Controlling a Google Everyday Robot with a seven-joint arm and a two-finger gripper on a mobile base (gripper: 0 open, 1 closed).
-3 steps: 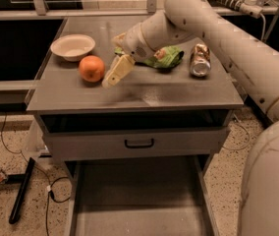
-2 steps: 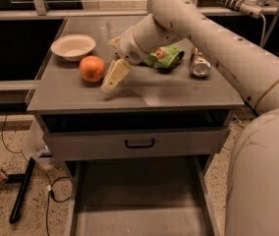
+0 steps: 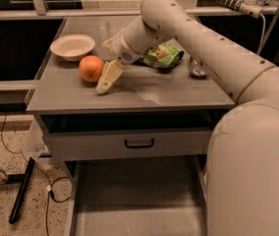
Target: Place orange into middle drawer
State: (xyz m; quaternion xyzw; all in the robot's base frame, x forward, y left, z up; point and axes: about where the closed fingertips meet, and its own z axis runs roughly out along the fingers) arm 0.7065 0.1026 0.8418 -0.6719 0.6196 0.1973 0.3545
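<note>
Camera view: the orange [image 3: 91, 68] sits on the table [image 3: 149, 90]. The end effector [image 3: 109, 77] hangs just right of the orange, tip down near the tabletop; it is spread. Behind the orange, 1 white bowl [image 3: 72, 46] shows its pale inside. Below the orange, the middle drawer [image 3: 134, 195] stands pulled out, grey floor showing.

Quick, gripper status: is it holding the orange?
Gripper: beside the orange on the cabinet top; open, not holding it.
</note>
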